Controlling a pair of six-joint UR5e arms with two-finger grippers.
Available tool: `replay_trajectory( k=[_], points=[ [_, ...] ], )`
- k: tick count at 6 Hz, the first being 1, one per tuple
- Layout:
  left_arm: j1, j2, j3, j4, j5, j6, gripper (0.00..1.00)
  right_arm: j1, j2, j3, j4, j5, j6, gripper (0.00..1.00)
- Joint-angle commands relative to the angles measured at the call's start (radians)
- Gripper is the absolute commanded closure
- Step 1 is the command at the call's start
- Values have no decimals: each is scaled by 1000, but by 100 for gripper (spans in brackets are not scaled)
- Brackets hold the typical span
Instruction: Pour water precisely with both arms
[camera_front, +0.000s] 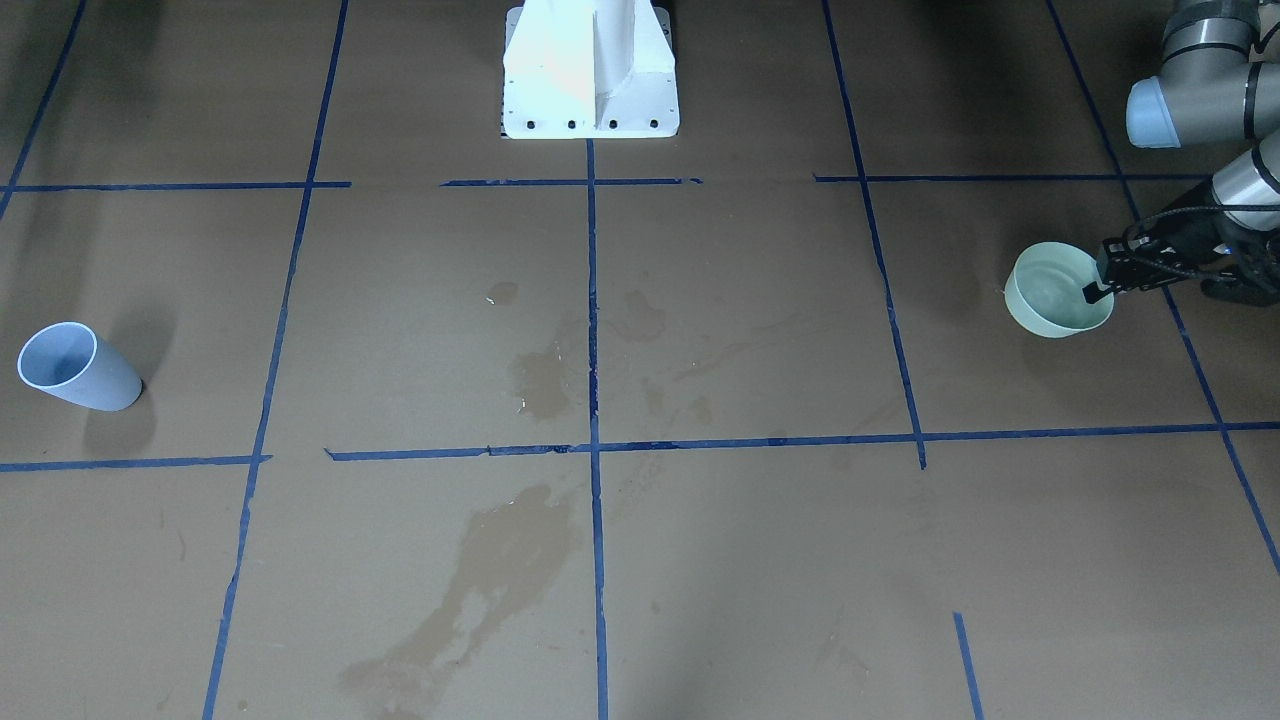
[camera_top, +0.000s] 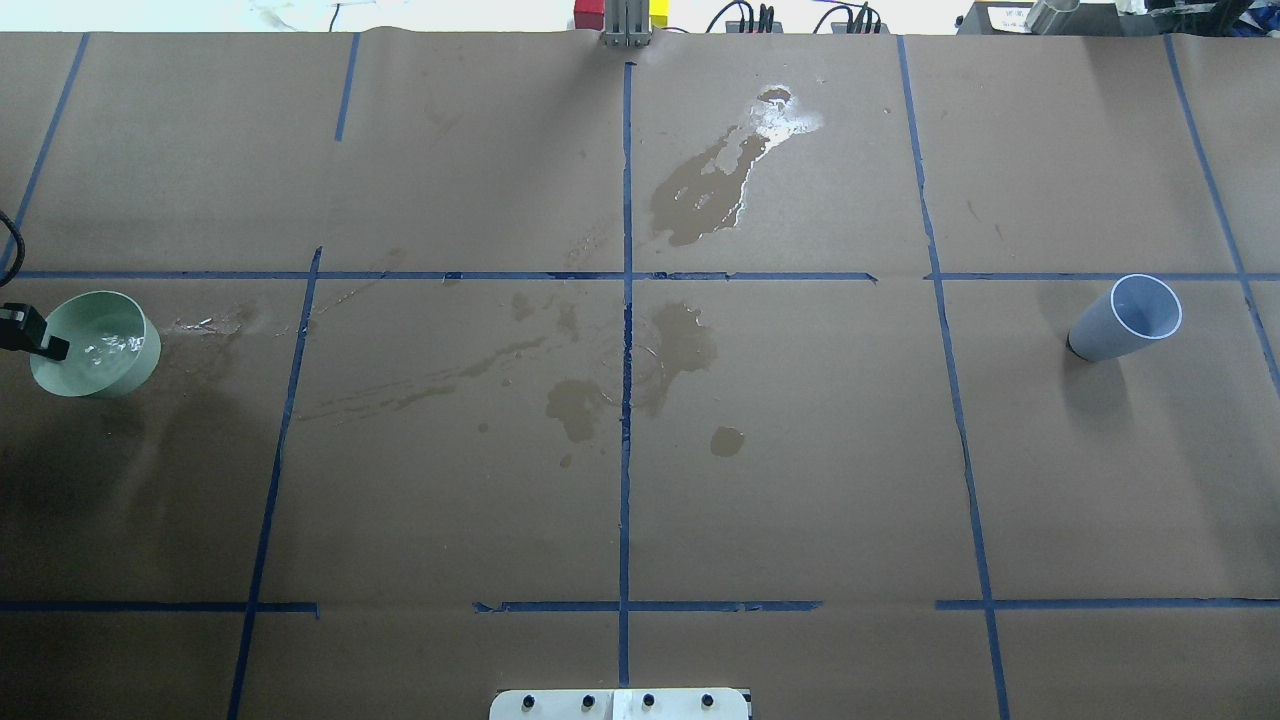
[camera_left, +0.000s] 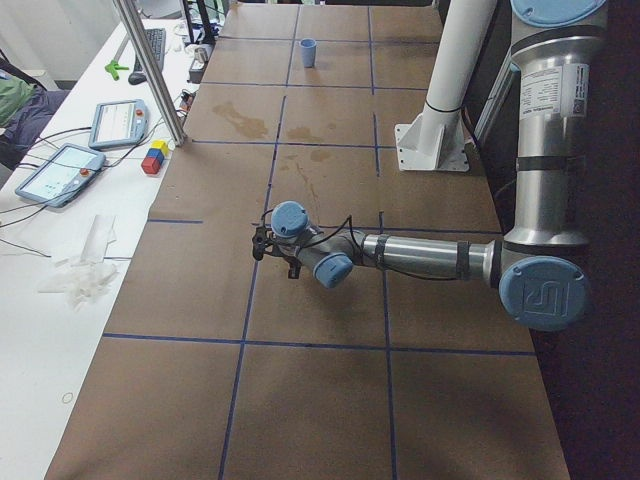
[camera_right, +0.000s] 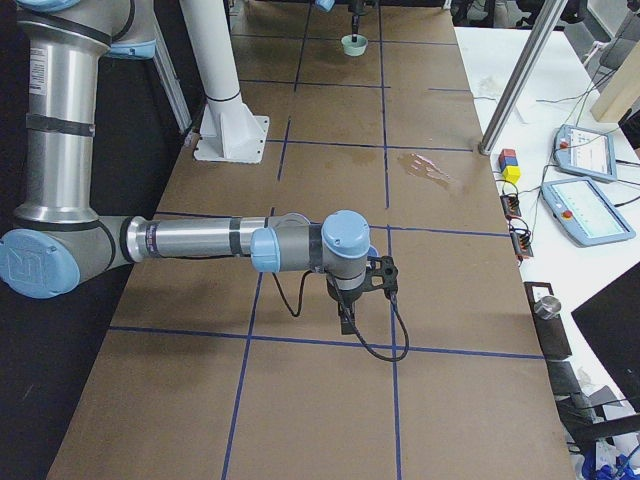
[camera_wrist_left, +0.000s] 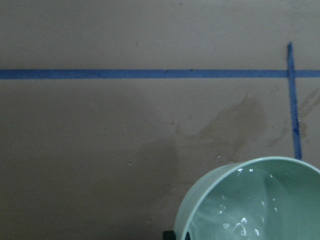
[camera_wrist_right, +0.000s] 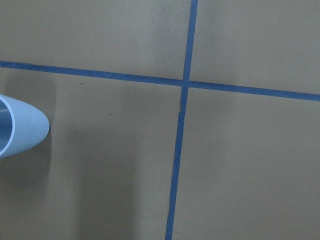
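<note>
Step in hand, my reading: setting the held bowl back down, pouring not yet begun. The table (camera_top: 800, 480) carried brown wet stains (camera_top: 700, 195) through its middle and far part, so care with spills was called for.

Left arm (camera_left: 430, 258): stretched low and nearly level out over the left end of the table, wrist bent down to the bowl (camera_front: 1050, 300).

Right arm (camera_right: 200, 240): likewise stretched low over the right end, wrist turned so the tool pointed straight down above bare paper.

The bowl sat at the far left edge of the overhead view. It was held a little above the paper. The water (camera_top: 105, 345) was inside it, seen as a rippling glint.

The cup (camera_top: 1125, 318) stood upright at the right end, well apart from the bowl, and looked empty.

Left gripper (camera_front: 1098, 290): one finger inside the bowl's wall, and the jaws looked clamped across the rim.

Right gripper (camera_right: 347, 318): beside the cup, not on it. Its wrist camera caught only the cup's edge. Jaw state: cannot tell.

Next move, as I judged it: left gripper down with the bowl and opened to let it go. Then grip both vessels and bring them toward the middle, keeping the bowl level, and tip it slowly over the cup's narrow mouth.
</note>
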Motion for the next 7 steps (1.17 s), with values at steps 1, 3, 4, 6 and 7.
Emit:
replay_trajectory(
  k=[1,3,4,6,7],
  points=[
    [4,-8,91,-88,4,-22,98,-6,0,0,0,1,2,0],
    [6,-39,146,-95,4,-22,94,-6,0,-2,0,0,2,0],
    [6,-62,174,-95,4,-22,93,-7,0,-2,0,0,0,0],
    [7,-79,206,-95,4,-22,81,-7,0,-8,0,0,0,0],
    [9,-92,224,-95,4,-22,65,-7,0,-8,0,0,0,0]
  ],
)
